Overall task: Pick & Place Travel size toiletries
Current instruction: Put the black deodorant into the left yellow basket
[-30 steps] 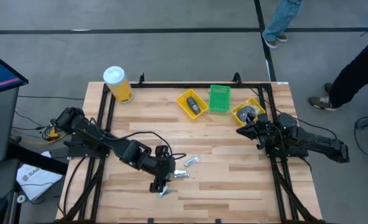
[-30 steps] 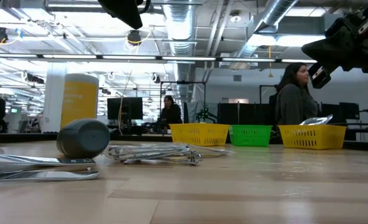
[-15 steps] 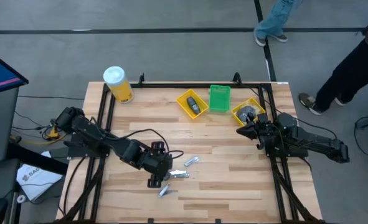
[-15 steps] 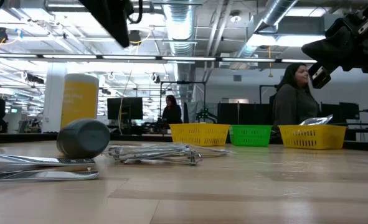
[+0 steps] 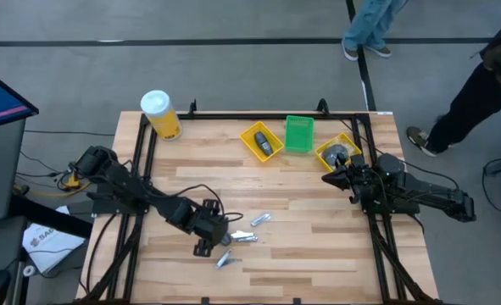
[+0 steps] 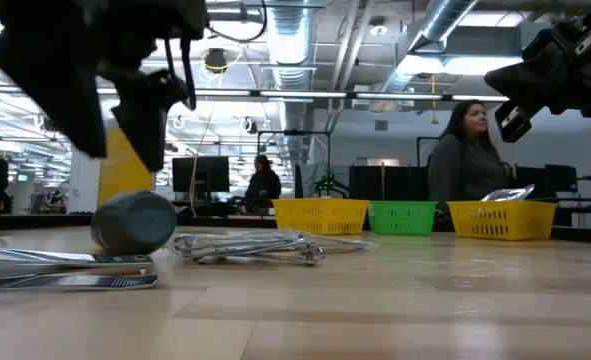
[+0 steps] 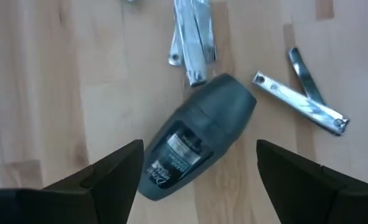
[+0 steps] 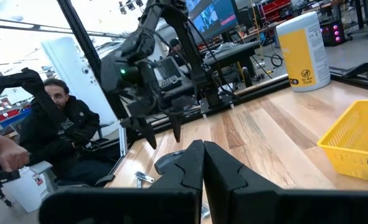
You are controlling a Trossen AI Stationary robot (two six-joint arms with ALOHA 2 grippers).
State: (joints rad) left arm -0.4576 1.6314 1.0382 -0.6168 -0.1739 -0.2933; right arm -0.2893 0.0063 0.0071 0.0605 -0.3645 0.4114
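A dark grey oblong piece (image 7: 196, 146) lies on its side on the wood, also seen in the low view (image 6: 135, 222). Four silver clippers lie around it (image 5: 261, 219) (image 5: 243, 237) (image 5: 223, 259). My left gripper (image 7: 199, 180) is open and hangs just above the grey piece, one finger on each side, touching nothing. From table height it (image 6: 120, 110) is still clear of the piece. In the high view the arm covers the piece. My right gripper (image 5: 326, 180) is shut and waits beside the right yellow tray (image 5: 348, 142).
Along the far edge stand a yellow tray (image 5: 252, 134) holding a dark piece, a green tray (image 5: 298, 134) and the right yellow tray holding a disc. A yellow canister (image 5: 159, 114) stands at the far left corner. People move beyond the table.
My left gripper has moved toward the table's left edge and come down, off the nearest clipper and over the dark grey piece. It stays open. The toiletries have not moved.
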